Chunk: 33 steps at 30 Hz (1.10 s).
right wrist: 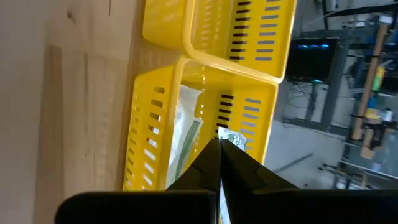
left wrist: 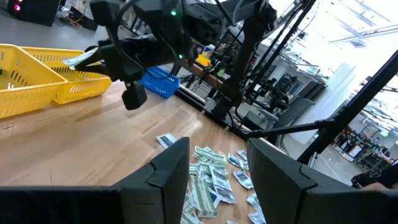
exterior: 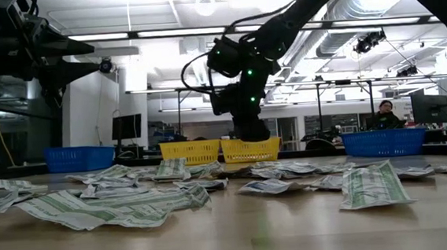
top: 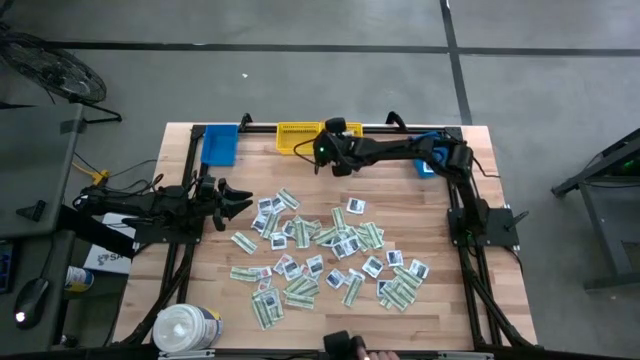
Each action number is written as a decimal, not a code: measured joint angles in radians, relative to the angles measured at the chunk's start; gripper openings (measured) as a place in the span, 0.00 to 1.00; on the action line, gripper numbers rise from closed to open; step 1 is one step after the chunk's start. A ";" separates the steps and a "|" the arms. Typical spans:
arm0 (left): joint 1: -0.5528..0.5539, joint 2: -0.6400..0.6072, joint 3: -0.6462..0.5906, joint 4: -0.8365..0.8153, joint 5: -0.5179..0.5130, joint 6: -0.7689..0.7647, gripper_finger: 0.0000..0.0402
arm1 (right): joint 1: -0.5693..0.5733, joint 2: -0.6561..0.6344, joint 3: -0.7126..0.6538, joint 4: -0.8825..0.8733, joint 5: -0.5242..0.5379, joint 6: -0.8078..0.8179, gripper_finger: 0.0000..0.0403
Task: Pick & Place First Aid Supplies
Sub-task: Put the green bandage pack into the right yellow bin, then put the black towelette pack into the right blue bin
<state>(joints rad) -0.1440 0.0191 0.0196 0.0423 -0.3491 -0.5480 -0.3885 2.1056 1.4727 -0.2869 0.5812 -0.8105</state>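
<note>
Though packets [top: 330, 255] show no legible writing, right fingers [right wrist: 219, 155] pinch one; left fingers [left wrist: 171, 165] gape.

You are working in a robotics lab or open workshop hall: a wooden tabletop [top: 300, 330] on a grey concrete floor [top: 320, 90], exposed ceiling ducts [exterior: 373, 12] and strip lights, rows of monitors [exterior: 431, 109] behind, a seated person [exterior: 382, 115] at one.
</note>
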 joint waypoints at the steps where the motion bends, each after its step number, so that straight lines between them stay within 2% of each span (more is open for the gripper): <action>1: 0.000 0.000 0.000 0.000 0.000 0.000 0.40 | -0.010 0.000 0.000 0.000 -0.020 -0.002 0.00; 11: 0.000 0.000 0.000 0.000 0.000 0.000 0.40 | -0.107 0.000 0.000 -0.001 -0.204 -0.002 0.00; 22: 0.000 0.000 0.000 0.000 0.000 0.000 0.40 | -0.115 0.000 0.000 -0.001 -0.195 -0.002 0.01; 26: 0.000 0.000 0.000 0.000 0.000 0.000 0.40 | -0.115 0.000 0.000 0.002 -0.198 0.008 0.05; 33: 0.000 0.000 0.000 0.000 0.000 0.000 0.40 | -0.110 0.000 0.000 0.004 -0.159 0.034 0.22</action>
<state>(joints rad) -0.1444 0.0193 0.0195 0.0422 -0.3492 -0.5480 -0.4984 2.1056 1.4727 -0.2832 0.4224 -0.7761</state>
